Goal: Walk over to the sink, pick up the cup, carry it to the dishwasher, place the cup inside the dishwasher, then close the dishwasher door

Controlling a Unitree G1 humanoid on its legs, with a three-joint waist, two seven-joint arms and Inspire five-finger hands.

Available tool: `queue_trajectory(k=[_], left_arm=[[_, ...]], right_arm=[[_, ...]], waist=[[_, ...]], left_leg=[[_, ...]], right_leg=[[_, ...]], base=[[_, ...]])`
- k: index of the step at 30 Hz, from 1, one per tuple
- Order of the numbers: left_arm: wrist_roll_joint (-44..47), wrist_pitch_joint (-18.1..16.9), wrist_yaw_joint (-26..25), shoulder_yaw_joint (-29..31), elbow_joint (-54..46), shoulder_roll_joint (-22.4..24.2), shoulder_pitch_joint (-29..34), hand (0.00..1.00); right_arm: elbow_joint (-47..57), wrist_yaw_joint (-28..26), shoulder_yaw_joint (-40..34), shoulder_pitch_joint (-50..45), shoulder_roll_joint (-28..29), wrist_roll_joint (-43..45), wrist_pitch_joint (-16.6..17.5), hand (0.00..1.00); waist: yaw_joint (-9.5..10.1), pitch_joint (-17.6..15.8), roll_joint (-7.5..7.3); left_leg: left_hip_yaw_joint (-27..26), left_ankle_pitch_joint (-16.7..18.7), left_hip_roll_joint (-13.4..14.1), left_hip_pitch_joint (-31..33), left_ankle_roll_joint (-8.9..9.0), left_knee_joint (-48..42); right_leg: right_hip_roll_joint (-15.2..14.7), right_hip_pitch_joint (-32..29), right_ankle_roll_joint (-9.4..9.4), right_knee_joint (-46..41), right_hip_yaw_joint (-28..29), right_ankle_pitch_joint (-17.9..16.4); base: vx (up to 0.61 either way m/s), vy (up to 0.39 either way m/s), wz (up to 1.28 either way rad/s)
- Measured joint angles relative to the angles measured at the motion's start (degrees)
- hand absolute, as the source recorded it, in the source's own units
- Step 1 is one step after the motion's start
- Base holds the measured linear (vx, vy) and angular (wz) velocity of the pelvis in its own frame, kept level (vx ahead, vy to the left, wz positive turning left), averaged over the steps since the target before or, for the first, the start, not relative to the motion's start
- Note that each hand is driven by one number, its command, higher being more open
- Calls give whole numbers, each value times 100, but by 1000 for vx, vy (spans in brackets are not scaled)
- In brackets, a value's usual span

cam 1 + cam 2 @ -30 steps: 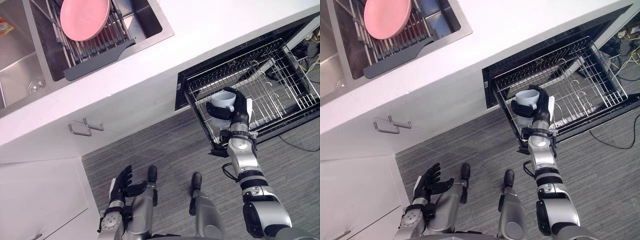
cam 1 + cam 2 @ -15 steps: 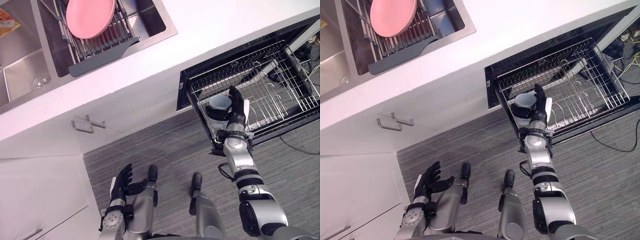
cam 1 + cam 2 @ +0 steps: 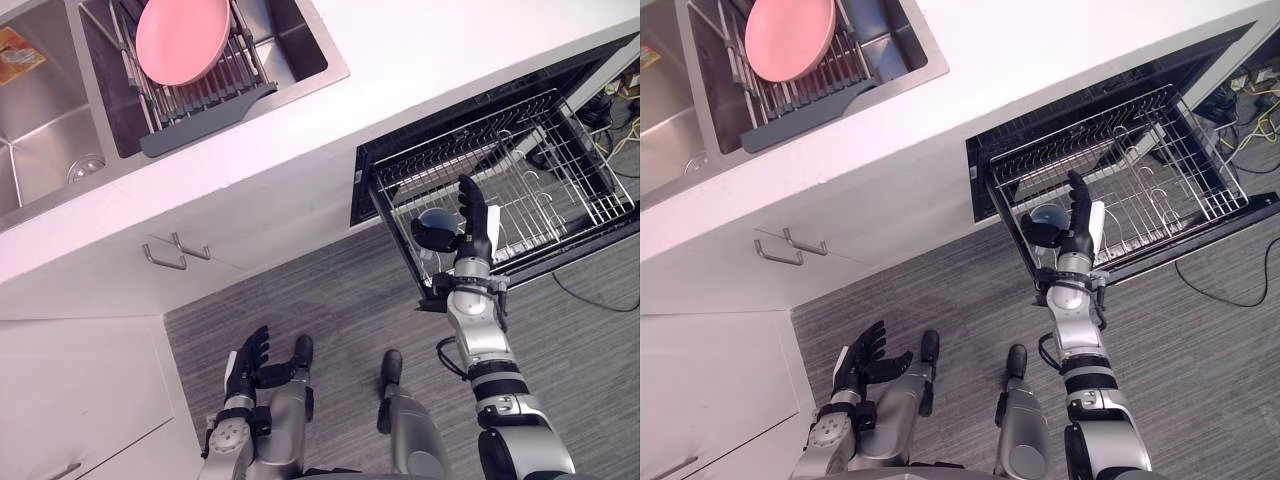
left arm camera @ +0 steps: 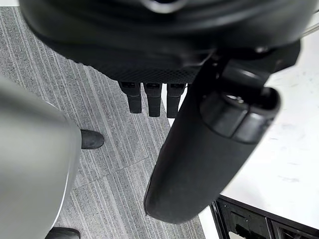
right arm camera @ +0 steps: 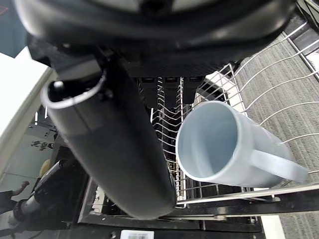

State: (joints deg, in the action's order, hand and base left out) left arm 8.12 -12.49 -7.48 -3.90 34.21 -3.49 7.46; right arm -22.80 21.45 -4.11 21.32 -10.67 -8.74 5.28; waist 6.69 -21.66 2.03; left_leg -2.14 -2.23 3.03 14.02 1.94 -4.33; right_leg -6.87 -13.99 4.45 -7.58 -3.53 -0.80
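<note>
- Right hand (image 3: 470, 236): fingers (image 5: 170, 92) stand straight, thumb spread away from them. Released, gripping nothing. A second ago they were curled round the cup; half a second ago they were already loosening.
- Cup (image 5: 215, 145): now stands upright in the wire rack (image 3: 560, 150) of the open dishwasher (image 3: 366, 190). It sits near the rack's front edge, on the robot's side, with its mouth up and its handle sticking out sideways.
- The cup stands just beside the thumb. Cannot tell whether they touch.
- Reading: the placing step looks done, since the cup's weight is on the rack wires and not on the hand.
- Still to do, as judged: draw the right hand back clear of the rack, then shut the door (image 3: 570, 256). The rack is pulled out and has to go in with it.
- Risk: the cup is upright and can tip over. A careless pull-back past the handle may knock it towards the rack edge.
- Left hand (image 3: 250, 365): low at the robot's side over the floor (image 3: 330, 290), fingers loose and spread, empty, idle.
- Sink (image 3: 40, 140) in the table (image 3: 420, 60) is well apart. A pink plate (image 3: 183, 38) stands in its drainer.
</note>
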Motion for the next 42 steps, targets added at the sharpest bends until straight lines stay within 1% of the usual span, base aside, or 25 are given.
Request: queue_trajectory(k=[2, 4, 6, 7, 8, 10, 12, 16, 18, 19, 21, 24, 27, 29, 32, 33, 34, 35, 37, 38, 39, 40, 41, 42], left_arm=[[-21, 25, -1, 5, 17, -8, -3, 90], [-30, 62, -1, 14, 51, -32, -2, 90], [-37, 101, 5, 45, 138, -83, -2, 90], [-80, 136, 15, 129, 217, -100, -3, 90], [-107, 153, 14, 145, 241, -108, -4, 90], [-154, 211, 30, 174, 355, -153, -5, 90], [-201, 239, 35, 234, 493, -155, -7, 90], [-258, 285, 44, 305, 785, -145, -10, 90], [-259, 338, 87, 357, 954, -93, 0, 90], [-260, 338, 105, 358, 990, -92, 0, 90], [-300, 341, 159, 360, 1145, -90, 15, 90], [-369, 345, 187, 362, 1305, -106, 67, 90], [-370, 350, 229, 363, 1451, -154, 100, 90], [-374, 349, 259, 358, 1539, -177, 105, 90], [-373, 340, 257, 369, 1516, -181, 98, 90], [-382, 338, 260, 416, 1504, -169, 96, 90], [-384, 332, 256, 511, 1496, -134, 94, 90], [-385, 330, 253, 538, 1500, -127, 85, 90], [-474, 333, 242, 570, 1534, -148, 4, 90], [-473, 332, 233, 570, 1526, -127, -2, 90], [-472, 332, 231, 569, 1511, -105, -19, 90], [-477, 312, 225, 558, 1480, -113, -23, 90], [-477, 295, 232, 556, 1478, -128, -25, 90], [-478, 289, 238, 555, 1478, -141, -29, 90]], right_arm=[[349, 9, 0, -232, 103, -31, -3, 90], [816, 27, 4, -559, 227, -44, -4, 90], [1290, 26, 12, -950, 375, -45, 0, 90], [1535, 23, 15, -1167, 481, -44, 3, 90], [1647, 22, 13, -1273, 530, -43, 8, 90], [1982, -2, 16, -1698, 688, -41, 97, 90], [2160, -57, 18, -1995, 791, -38, 155, 90], [2385, -207, 138, -2492, 915, -36, 269, 90], [2424, -356, 234, -2709, 959, -25, 292, 90], [2444, -397, 238, -2744, 982, -24, 293, 90], [2609, -542, 244, -2948, 1057, 9, 309, 90], [2712, -620, 245, -3102, 1074, 23, 440, 90], [2780, -680, 306, -3111, 1078, 32, 462, 90], [2873, -712, 332, -3144, 1079, 35, 491, 90], [3085, -720, 334, -3247, 1078, 35, 553, 90], [3148, -705, 338, -3268, 1077, 35, 556, 90], [3240, -682, 335, -3270, 1075, 34, 556, 90], [3301, -661, 323, -3269, 1078, 34, 558, 90], [3485, -525, 274, -3148, 904, 13, 638, 90], [3478, -510, 269, -3060, 828, 7, 633, 90], [3466, -509, 262, -2948, 712, -4, 630, 90], [3462, -513, 319, -2812, 701, -67, 625, 90], [3462, -519, 383, -2712, 712, -147, 626, 90], [3463, -532, 454, -2612, 711, -217, 626, 90]], waist=[[-8, 12, -22], [-46, 54, -88], [-109, 148, -211], [-156, 219, -302], [-182, 245, -347], [-265, 374, -499], [-298, 541, -565], [-338, 855, -551], [-352, 1102, -527], [-355, 1129, -513], [-359, 1288, -458], [-367, 1489, -423], [-431, 1502, -423], [-436, 1502, -424], [-430, 1499, -421], [-425, 1497, -420], [-398, 1494, -417], [-396, 1492, -412], [-413, 1454, -402], [-394, 1438, -355], [-336, 1408, -328], [-284, 1398, -360], [-279, 1388, -378], [-282, 1377, -396]], left_leg=[[0, -10, 2, -70, 0, 46], [-1, -12, 3, -163, -2, 120], [-7, -12, 4, -268, -3, 201], [-9, -9, 4, -332, -1, 234], [-11, -8, 4, -375, 1, 258], [-14, 15, 0, -549, 18, 325], [-19, 17, -4, -653, 20, 386], [4, 30, -12, -866, 35, 438], [31, 31, -10, -923, 37, 445], [42, 31, -9, -952, 37, 446], [76, 28, -12, -1047, 36, 465], [96, 15, -11, -1083, 34, 505], [159, 3, -11, -1180, 36, 516], [264, 39, -12, -1113, 45, 385], [573, 190, -43, -786, 64, -80], [729, 236, -70, -660, 78, -236], [722, 401, -54, -545, -21, -324], [496, 434, 32, -490, -112, -355], [-736, 413, 479, -273, -151, -621], [-956, 384, 582, -233, -165, -712], [-1015, 348, 594, -218, -91, -762], [-1036, 379, 519, -235, -64, -781], [-1048, 437, 464, -235, -52, -818], [-1056, 535, 395, -219, -85, -921]], right_leg=[[4, 70, 0, 39, -7, 0], [8, 151, 1, 89, -15, -1], [13, 255, 3, 167, -22, -2], [15, 319, 5, 221, -27, -4], [16, 366, 5, 253, -30, -4], [14, 549, 5, 329, -41, -17], [13, 652, 7, 393, -48, -20], [3, 898, 27, 473, -114, -42], [5, 964, 31, 475, -148, -56], [6, 1000, 31, 479, -157, -56], [3, 1107, 34, 494, -180, -62], [6, 1136, 35, 506, -186, -60], [12, 1283, 36, 553, -262, -58], [9, 1323, 34, 556, -314, -60], [7, 1406, 14, 553, -651, -98], [-4, 1472, 4, 528, -854, -144], [-44, 1508, -6, 483, -1072, -186], [-45, 1532, -2, 482, -1178, -191], [-163, 1581, 46, 468, -1596, -262], [-166, 1588, 73, 433, -1647, -302], [-184, 1596, 98, 355, -1671, -370], [-274, 1598, 121, 313, -1652, -404], [-334, 1597, 152, 284, -1636, -424], [-431, 1596, 213, 206, -1629, -487]], base=[[0, 0, 0], [17, -3, 0], [47, -4, -1], [59, -3, -1], [66, -4, 0], [60, -2, 0], [40, 0, 1], [4, -4, 2], [-19, -17, 6], [-34, -13, 7], [-54, -13, 7], [-26, -7, 3], [-23, -14, 9], [-16, -11, 24], [-25, -22, 58], [-49, -9, 75], [-60, 3, 79], [-66, -27, 96], [-50, 10, 100], [-19, 83, 57], [10, 98, 20], [30, 95, 9], [72, 142, 1], [74, 117, 4]])
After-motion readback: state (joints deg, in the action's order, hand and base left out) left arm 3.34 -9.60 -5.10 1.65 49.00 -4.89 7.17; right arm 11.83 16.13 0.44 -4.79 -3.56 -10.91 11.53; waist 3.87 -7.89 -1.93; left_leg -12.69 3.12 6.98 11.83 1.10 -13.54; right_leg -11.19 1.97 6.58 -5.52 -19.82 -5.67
